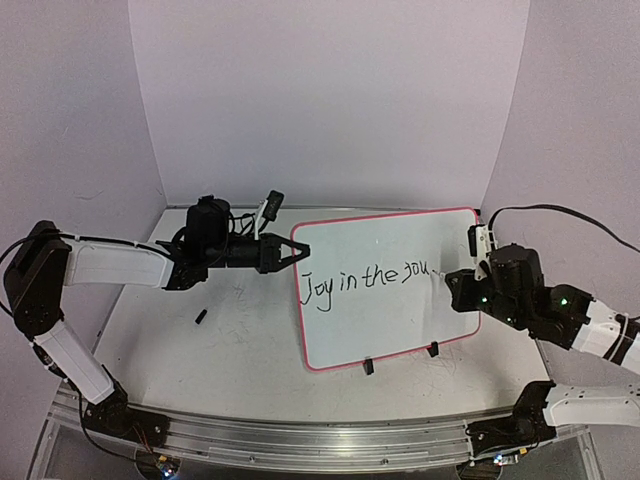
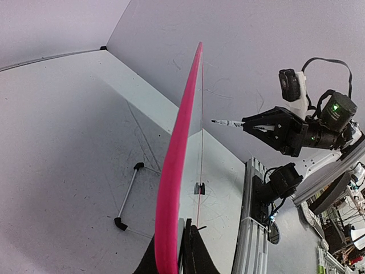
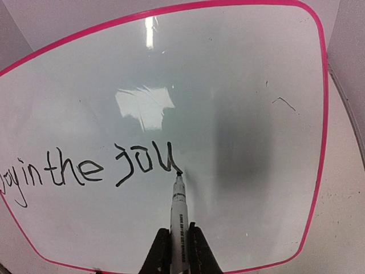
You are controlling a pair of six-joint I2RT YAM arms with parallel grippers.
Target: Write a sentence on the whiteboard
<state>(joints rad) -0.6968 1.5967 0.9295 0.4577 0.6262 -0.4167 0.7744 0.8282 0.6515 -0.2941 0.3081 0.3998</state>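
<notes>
From above, the whiteboard (image 1: 400, 325) stands tilted at centre-right of the frame, its lower edge on the table (image 1: 230, 355). "Joy in the jou" is written across its middle. The left gripper (image 1: 300, 252) is clamped on the board's upper left edge. The left wrist view shows that grip edge-on, with the pink rim rising from between the fingers (image 2: 199, 260) at bottom centre. The right gripper (image 1: 455, 282) sits at the board's right side. What it grasps is plain in the right wrist view: a marker (image 3: 178, 208) pinched between the fingers, its tip on the board at the end of the "u". A small black piece (image 1: 200, 317) lies on the table at left, seen only from above.
</notes>
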